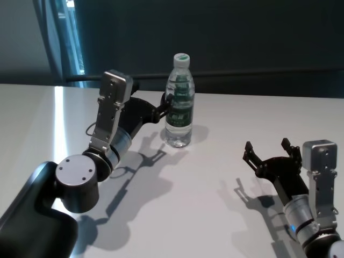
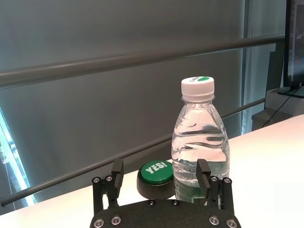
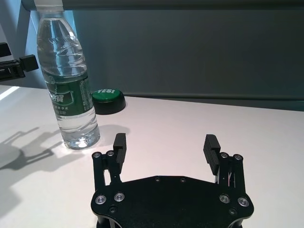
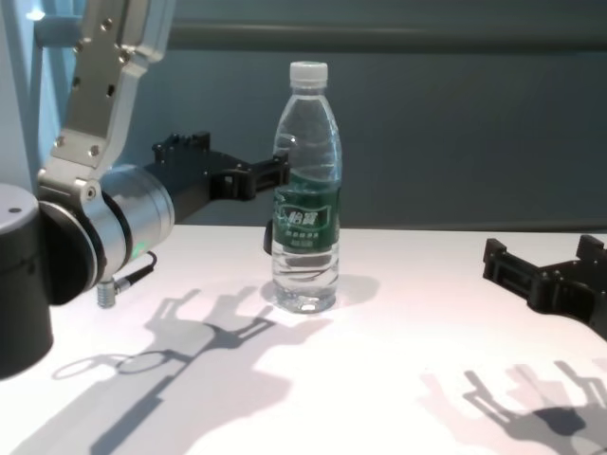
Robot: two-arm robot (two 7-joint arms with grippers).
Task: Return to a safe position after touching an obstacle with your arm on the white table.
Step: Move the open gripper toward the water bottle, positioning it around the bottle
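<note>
- Water bottle [image 1: 179, 102]: clear plastic, white cap, dark green label band; stands upright on the white table [image 1: 226, 161], toward its far side, near centre.
- Left gripper [image 1: 165, 104]: raised off the table, just beside the bottle on its left at label height; fingers spread wide, holding nothing. One fingertip appears to reach the label; actual contact cannot be confirmed.
- Right gripper [image 1: 267, 150]: low over the table's right near area, well apart from the bottle; fingers wide open, nothing held.
- Green push button [image 3: 107, 98] marked "YES!": sits on the table behind the bottle, near it.
</note>
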